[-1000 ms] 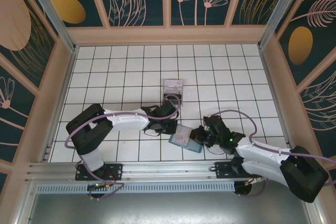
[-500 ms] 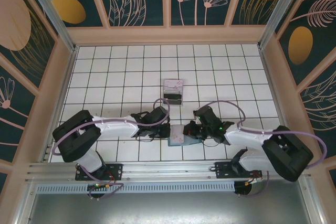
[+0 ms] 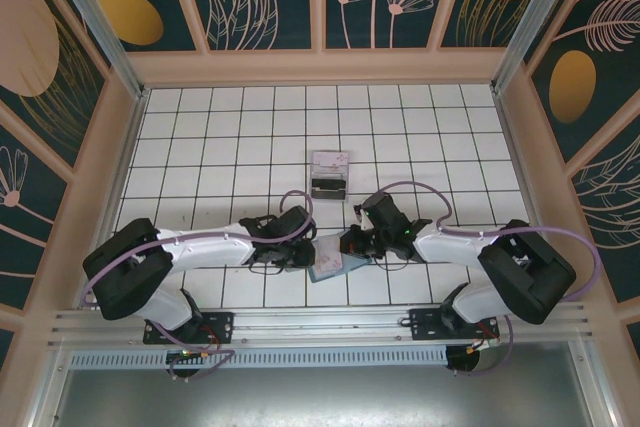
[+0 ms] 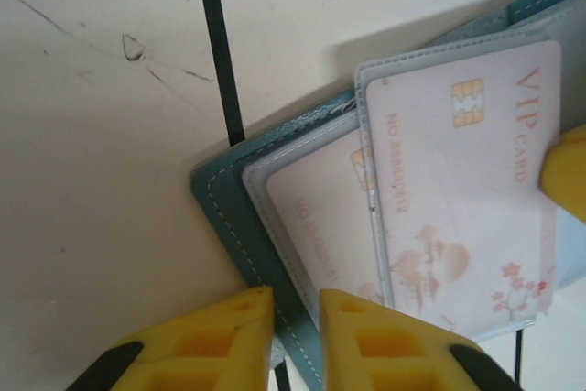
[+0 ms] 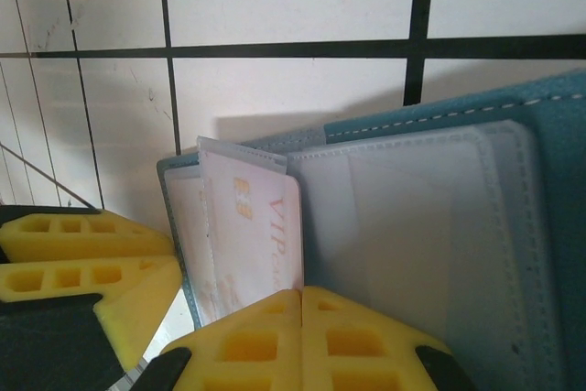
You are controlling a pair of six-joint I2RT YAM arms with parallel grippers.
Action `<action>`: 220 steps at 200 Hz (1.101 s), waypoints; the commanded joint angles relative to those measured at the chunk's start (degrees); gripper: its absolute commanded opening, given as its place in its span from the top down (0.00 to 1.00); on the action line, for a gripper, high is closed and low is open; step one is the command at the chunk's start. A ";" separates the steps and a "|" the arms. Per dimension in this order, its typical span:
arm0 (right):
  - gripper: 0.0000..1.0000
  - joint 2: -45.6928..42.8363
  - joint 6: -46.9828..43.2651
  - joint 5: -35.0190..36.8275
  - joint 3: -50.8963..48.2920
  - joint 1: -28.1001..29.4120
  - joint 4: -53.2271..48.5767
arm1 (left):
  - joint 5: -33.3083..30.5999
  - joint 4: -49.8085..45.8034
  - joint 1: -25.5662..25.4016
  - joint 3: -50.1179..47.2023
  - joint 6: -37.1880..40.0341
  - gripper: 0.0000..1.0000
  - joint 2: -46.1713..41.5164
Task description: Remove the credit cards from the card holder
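Right gripper (image 5: 302, 316) pressed together against pink card (image 5: 261, 235) just ahead of its tips; left gripper (image 4: 291, 336) narrowly spread, wallet (image 4: 215, 185) edge between fingers.

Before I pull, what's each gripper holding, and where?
Right gripper pinches the wallet at its edge by the pink card. Left gripper straddles its corner, grip unclear.

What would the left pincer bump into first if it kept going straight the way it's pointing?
Probably the card holder: its teal edge lies right ahead of the left pincer, with pink credit cards just beyond. Height is unclear.
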 commanded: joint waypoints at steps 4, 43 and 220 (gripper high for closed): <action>0.98 0.50 -0.94 -0.58 -0.04 -0.39 -0.29 | -1.36 -3.43 -0.22 3.15 0.20 0.74 1.01; 0.98 0.63 -0.82 -0.88 -0.13 -0.39 -0.12 | -1.23 -3.20 -0.28 4.03 0.56 0.66 2.80; 0.98 -0.27 0.15 -0.71 -0.48 0.18 0.14 | -5.93 -10.19 -2.66 8.66 3.27 0.66 10.89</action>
